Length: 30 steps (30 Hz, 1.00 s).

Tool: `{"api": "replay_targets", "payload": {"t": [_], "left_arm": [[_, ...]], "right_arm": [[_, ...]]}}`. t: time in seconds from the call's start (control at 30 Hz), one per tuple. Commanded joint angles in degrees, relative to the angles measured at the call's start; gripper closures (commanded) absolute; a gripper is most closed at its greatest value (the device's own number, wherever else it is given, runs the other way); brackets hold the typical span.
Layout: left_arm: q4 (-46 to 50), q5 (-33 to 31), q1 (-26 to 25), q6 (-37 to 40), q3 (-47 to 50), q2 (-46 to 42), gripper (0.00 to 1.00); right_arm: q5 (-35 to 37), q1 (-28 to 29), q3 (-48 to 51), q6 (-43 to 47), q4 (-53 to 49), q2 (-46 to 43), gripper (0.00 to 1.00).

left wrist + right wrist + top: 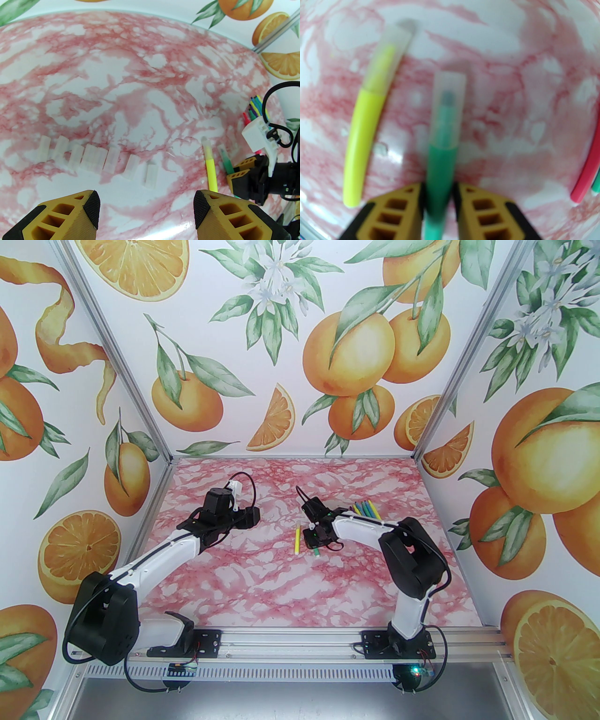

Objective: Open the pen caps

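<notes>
My right gripper is shut on the body of a green pen just above the marbled table. The pen's pale cap is on and points away from the fingers. Left of it a yellow pen lies flat with its cap on. In the top view the held green pen sits just right of the yellow pen. My left gripper hovers open with nothing between its fingers. Several loose pale caps lie in a row ahead of it.
A bundle of coloured pens lies at the back right beside the right arm, and its tips show past the right wrist camera. A red pen lies at the right edge of the right wrist view. Walls enclose the table on three sides.
</notes>
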State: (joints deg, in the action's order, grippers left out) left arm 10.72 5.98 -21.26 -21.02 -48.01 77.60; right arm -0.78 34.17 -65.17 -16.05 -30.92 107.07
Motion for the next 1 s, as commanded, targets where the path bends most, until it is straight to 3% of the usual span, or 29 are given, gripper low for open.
{"api": "replay_targets", "payload": {"t": [0.0, 0.5, 0.97], "left_arm": [[-1.58, 0.32, 0.43, -0.17, 0.2, -0.19, 0.3], [-1.38, 0.35, 0.43, -0.12, 0.02, -0.08, 0.3], [-3.84, 3.55, 0.43, -1.86, -0.18, 2.3, 0.3]], "right_arm": [[-0.26, -1.32, 1.21, 0.84, -5.11, 3.69, 0.71], [1.08, -1.48, -0.68, 1.72, -6.51, 5.85, 0.73], [0.78, -1.48, -0.89, 2.47, -6.33, 3.89, 0.85]]}}
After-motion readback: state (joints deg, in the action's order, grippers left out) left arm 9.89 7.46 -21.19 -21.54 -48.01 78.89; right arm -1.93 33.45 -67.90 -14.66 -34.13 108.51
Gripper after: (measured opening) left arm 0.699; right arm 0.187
